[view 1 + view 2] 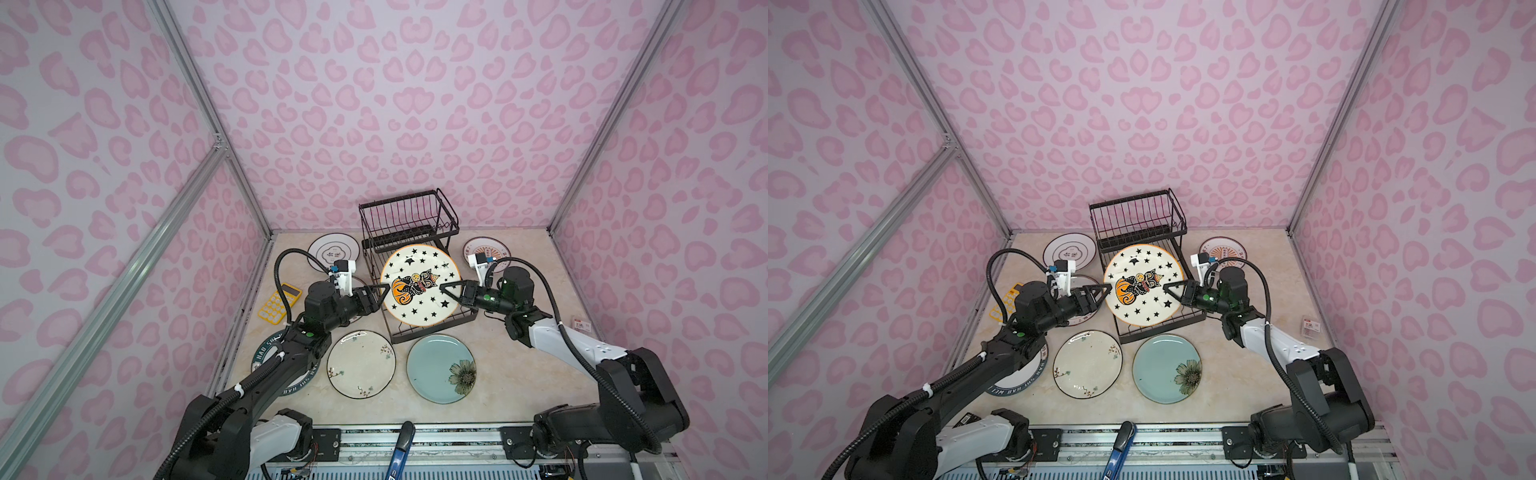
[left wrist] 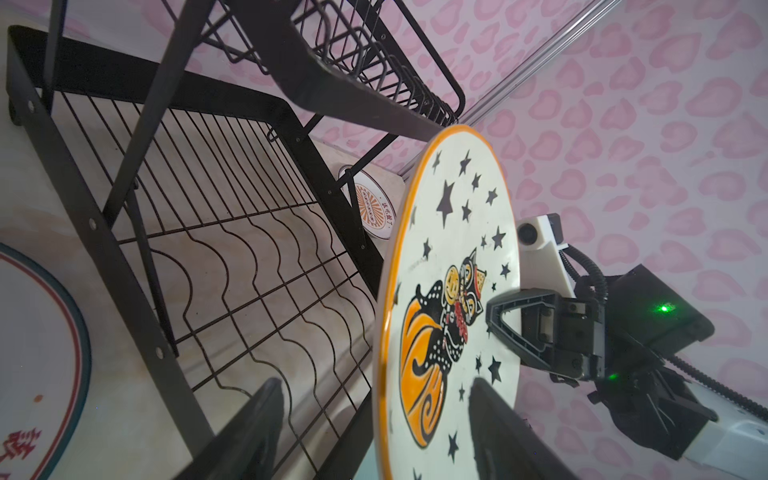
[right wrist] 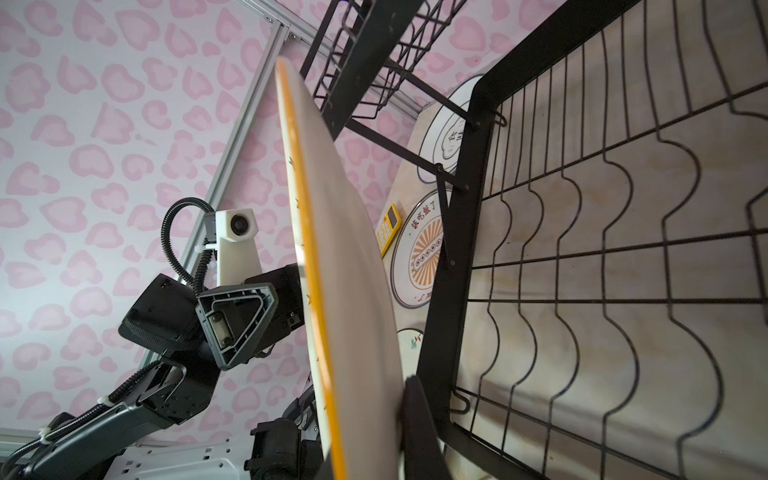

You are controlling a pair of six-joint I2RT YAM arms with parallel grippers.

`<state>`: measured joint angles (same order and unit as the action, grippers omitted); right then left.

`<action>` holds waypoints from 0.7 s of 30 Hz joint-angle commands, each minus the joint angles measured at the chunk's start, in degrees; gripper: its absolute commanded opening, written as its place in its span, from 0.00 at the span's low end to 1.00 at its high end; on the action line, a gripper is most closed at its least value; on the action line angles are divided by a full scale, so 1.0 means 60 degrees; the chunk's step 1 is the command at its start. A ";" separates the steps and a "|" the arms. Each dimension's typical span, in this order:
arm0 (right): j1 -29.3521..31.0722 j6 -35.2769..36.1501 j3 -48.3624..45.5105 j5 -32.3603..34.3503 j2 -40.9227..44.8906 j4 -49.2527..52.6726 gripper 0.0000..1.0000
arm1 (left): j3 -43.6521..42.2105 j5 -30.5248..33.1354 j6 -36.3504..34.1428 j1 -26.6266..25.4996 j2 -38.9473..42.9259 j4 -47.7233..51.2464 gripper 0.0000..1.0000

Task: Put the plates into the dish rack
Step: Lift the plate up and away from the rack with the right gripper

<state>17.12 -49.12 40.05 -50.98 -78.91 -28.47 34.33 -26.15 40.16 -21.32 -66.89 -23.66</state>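
Observation:
The starred yellow-rimmed plate (image 1: 419, 284) (image 1: 1144, 286) (image 2: 453, 232) (image 3: 345, 249) stands on edge over the lower tray of the black dish rack (image 1: 409, 216) (image 1: 1138, 212) (image 2: 232, 232) (image 3: 602, 249). My right gripper (image 1: 444, 290) (image 1: 1165, 289) (image 3: 374, 399) is shut on its right rim. My left gripper (image 1: 385, 293) (image 1: 1106, 291) (image 2: 376, 382) is open, one finger on each side of the left rim, clear of it. Flat on the table lie the cream floral plate (image 1: 360, 363), pale blue plate (image 1: 441, 368), black-ringed plate (image 1: 333, 251), an orange sunburst plate (image 1: 486, 249) and the green-rimmed plate (image 1: 266, 361), partly under my left arm.
A yellow calculator (image 1: 279, 301) lies left of the rack near the wall. A small packet (image 1: 579, 323) sits at the table's right edge. A blue-handled tool (image 1: 401, 449) rests on the front rail. Pink patterned walls close in three sides.

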 commanded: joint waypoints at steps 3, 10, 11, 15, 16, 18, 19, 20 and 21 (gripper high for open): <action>-0.0412 0.0713 0.0188 -0.0281 0.0515 0.0413 0.00 | 0.0197 -0.0077 -0.0233 0.0008 0.0045 0.0018 0.76; -0.0678 0.1678 0.0465 -0.0031 0.1259 0.2004 0.00 | 0.0309 -0.0177 -0.0307 0.0009 -0.0057 0.0073 0.77; -0.0723 0.1789 0.0515 -0.0029 0.1343 0.2165 0.00 | 0.0320 -0.0196 -0.0307 0.0008 -0.0055 0.0048 0.77; -0.0846 0.1917 0.0619 0.0190 0.1673 0.2328 0.00 | 0.0314 -0.0206 -0.0321 0.0009 0.0000 0.0062 0.77; -0.0861 0.1908 0.0631 0.0312 0.1756 0.2293 0.00 | 0.0300 -0.0198 -0.0322 0.0009 0.0015 0.0076 0.78; -0.0903 0.1862 0.0627 0.0537 0.1860 0.2238 0.00 | 0.0293 -0.0177 -0.0351 0.0009 0.0059 0.0146 0.78; -0.0927 0.1820 0.0675 0.0586 0.1901 0.2224 0.00 | 0.0273 -0.0173 -0.0365 0.0009 0.0095 0.0170 0.78; -0.0965 0.1802 0.0738 0.0587 0.1902 0.2213 0.00 | 0.0248 -0.0168 -0.0366 0.0009 0.0129 0.0178 0.78; -0.0978 0.1769 0.0784 0.0596 0.1902 0.2185 0.00 | 0.0237 -0.0156 -0.0377 0.0008 0.0175 0.0195 0.78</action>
<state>11.49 -38.17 43.57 -47.42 -68.01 -9.85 35.53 -26.79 39.00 -21.32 -66.72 -22.41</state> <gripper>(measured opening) 0.084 0.775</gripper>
